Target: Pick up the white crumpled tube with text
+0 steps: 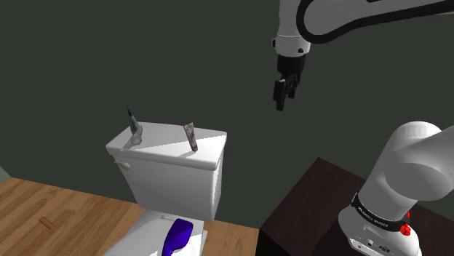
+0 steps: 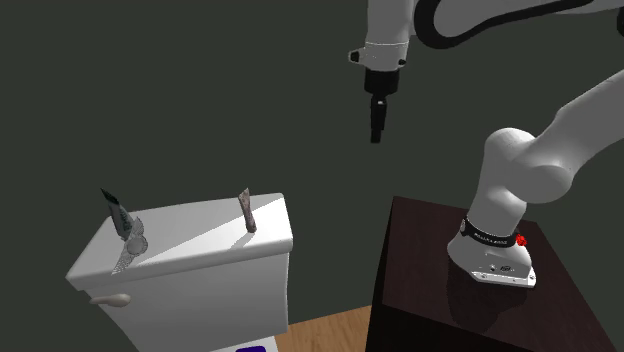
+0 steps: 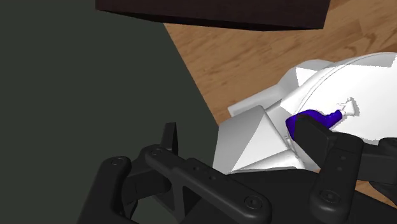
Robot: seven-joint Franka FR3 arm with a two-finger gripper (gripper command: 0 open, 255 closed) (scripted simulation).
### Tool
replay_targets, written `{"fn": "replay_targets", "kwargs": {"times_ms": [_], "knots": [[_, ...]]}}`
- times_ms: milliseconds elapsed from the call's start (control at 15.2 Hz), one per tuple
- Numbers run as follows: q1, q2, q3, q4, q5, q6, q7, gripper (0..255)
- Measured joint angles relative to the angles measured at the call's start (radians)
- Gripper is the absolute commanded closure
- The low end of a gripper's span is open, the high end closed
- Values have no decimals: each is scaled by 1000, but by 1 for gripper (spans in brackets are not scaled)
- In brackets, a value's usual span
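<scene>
**Shoulder view.** The white crumpled tube (image 1: 134,129) stands on end on the toilet tank lid (image 1: 171,150), toward the lid's right end in this view. Its long axis is close to vertical. The wide upper end leans a little toward the view's left, and the narrow lower end meets the lid. A second, dark-topped tube (image 1: 191,137) stands apart from it, further along the lid. The hand (image 1: 281,94) hangs high against the dark wall, well apart from both tubes. It is probably that high so the tank can be approached from above.

**Second exterior view.** The tube (image 2: 128,236) looks narrow here, with pale brownish-grey crumples. Any text on it is too small to read, so taking the one near the lid's right end as the target is my judgement. The hand (image 2: 377,122) points straight down, above the gap between tank and stand (image 2: 450,290).

**Wrist view.** The fingers of the hand (image 3: 236,130) stand apart with nothing between them, ready for a grasp across the tube's thin side. Below lie the white toilet (image 3: 254,137), a purple object (image 3: 310,118) and the wooden floor (image 3: 254,63).
</scene>
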Motion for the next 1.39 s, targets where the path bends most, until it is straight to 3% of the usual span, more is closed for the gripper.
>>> {"fn": "replay_targets", "kwargs": {"times_ms": [660,1386], "knots": [[29,277,105,105,20,289,120,0],[45,619,204,340,-91,511,286,0]]}}
